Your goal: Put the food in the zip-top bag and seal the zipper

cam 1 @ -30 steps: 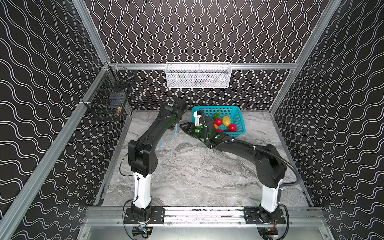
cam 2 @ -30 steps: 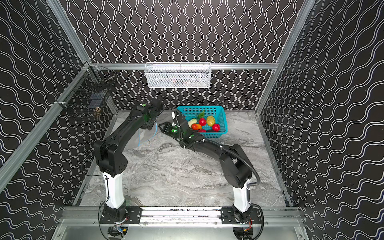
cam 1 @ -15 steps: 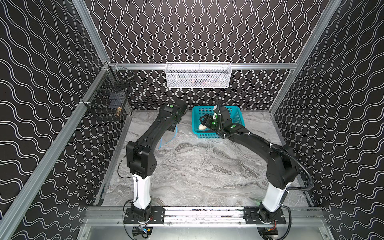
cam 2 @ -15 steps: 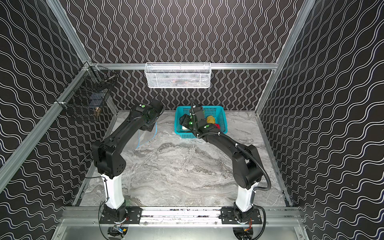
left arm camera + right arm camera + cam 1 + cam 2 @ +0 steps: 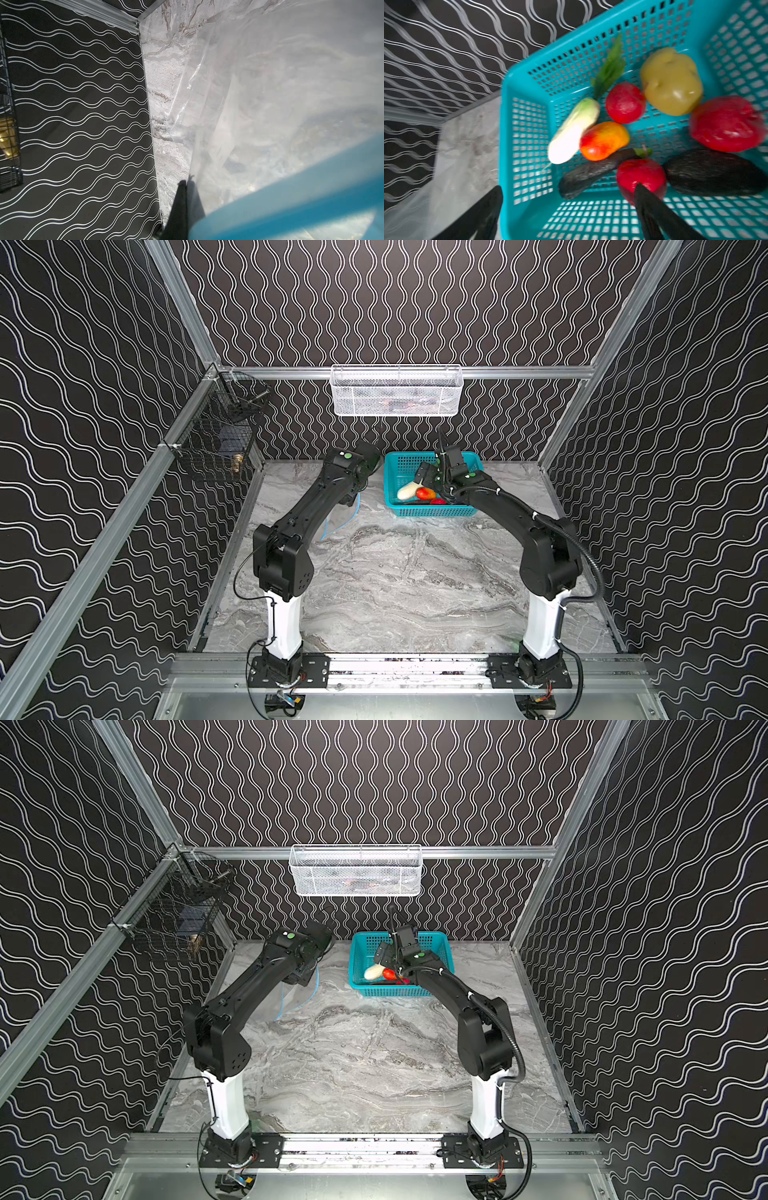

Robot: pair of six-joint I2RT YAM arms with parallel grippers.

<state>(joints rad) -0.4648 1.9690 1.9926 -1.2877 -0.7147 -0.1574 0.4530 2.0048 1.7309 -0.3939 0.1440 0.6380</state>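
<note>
Left gripper pinches the zip-top bag; right gripper gapes over the basket at the table's far edge; I'd centre it on one red fruit, clear of the wall.

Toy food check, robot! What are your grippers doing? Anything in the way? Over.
Left gripper shut on zip-top bag. Right gripper open, empty, over teal basket. Toy food in basket, bag looks empty. Basket wall sits between right fingers.

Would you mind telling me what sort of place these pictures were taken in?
Most likely a robot test cell in a lab: a left arm and a right arm bolted to a metal rail, wave-patterned wall panels in an aluminium frame, and toy food in a teal basket.
</note>
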